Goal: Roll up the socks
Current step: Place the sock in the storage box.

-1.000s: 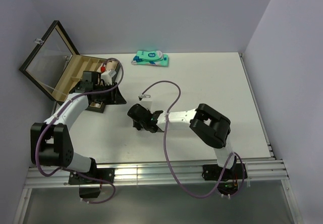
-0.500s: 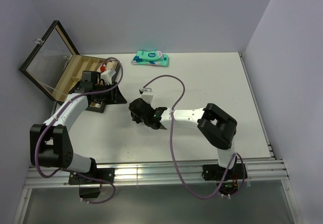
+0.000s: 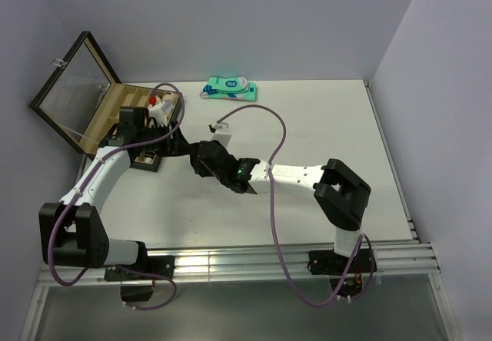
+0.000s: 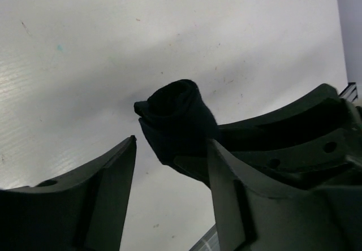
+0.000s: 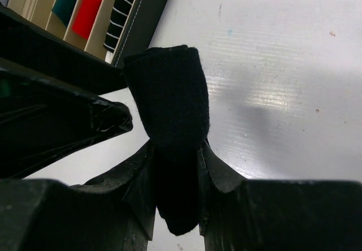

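Right claw (image 5: 176, 152) clenched on the socks (image 5: 167, 87), which form one dark roll standing out from between its fingers, clear of the counter (image 5: 283, 64); which sock lies outermost cannot be told. Left claw (image 4: 169, 143) released, one finger on either side of the roll's free end, with a visible gap at one finger.

Risks, gravest first. (1) Should the right claw let go before the left has closed, the socks would likely drop to the counter below and spring open. (2) A left grip on the tip or the outer layer alone could draw the roll undone as the claws part. (3) The two claws stand very close, fingers almost interleaved, so a small error in approach could knock them together.

Surroundings, largest first. Box (image 3: 115, 104), lid (image 3: 73, 87) raised, lies just beyond the left claw; its dark front wall stands between both claws and the stored bundles (image 5: 90, 8), so the roll would have to pass over it. Package (image 3: 229, 89) rests well beyond both claws and obstructs nothing. Cable (image 3: 269, 122) arches above the right claw and could brush it.
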Motion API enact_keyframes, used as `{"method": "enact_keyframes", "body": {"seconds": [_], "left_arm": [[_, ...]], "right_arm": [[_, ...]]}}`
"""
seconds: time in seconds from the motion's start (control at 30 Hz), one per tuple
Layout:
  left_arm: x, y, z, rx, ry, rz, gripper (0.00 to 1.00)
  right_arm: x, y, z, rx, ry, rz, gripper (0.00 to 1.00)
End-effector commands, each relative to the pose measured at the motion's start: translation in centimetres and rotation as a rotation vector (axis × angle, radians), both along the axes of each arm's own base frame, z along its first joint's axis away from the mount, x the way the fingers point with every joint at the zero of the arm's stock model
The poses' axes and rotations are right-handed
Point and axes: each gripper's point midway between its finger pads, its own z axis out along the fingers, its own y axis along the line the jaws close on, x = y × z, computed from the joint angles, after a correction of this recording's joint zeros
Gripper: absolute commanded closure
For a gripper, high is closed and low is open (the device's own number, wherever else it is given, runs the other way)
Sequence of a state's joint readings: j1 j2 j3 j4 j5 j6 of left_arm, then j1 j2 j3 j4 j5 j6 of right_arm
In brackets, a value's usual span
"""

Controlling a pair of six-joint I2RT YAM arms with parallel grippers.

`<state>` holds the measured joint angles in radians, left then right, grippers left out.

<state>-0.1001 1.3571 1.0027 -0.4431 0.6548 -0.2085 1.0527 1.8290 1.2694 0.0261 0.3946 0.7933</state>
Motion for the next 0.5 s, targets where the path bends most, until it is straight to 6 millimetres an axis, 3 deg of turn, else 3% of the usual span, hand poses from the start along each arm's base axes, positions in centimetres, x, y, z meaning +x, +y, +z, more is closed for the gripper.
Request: {"method": "enact_keyframes", "body": {"seconds": [0.0,0.23,0.47], "left_arm": [[0.4,-0.6,3.3,-0.050,-0.103,-0.009,0.40],[0.7,-0.9,2.0,-0.062,-0.043,-0.022,0.37],[0.8,-1.0,2.0,-0.067,-0.042,-0.021,0.34]], "right_arm": [[1.3,0.9,4.3,0.081,-0.080,-0.017,1.00],[1.3,1.6,5.6,0.093,-0.108,0.004,1.00],[1.4,2.4,5.6,0.057,-0.128,0.027,1.00]]}}
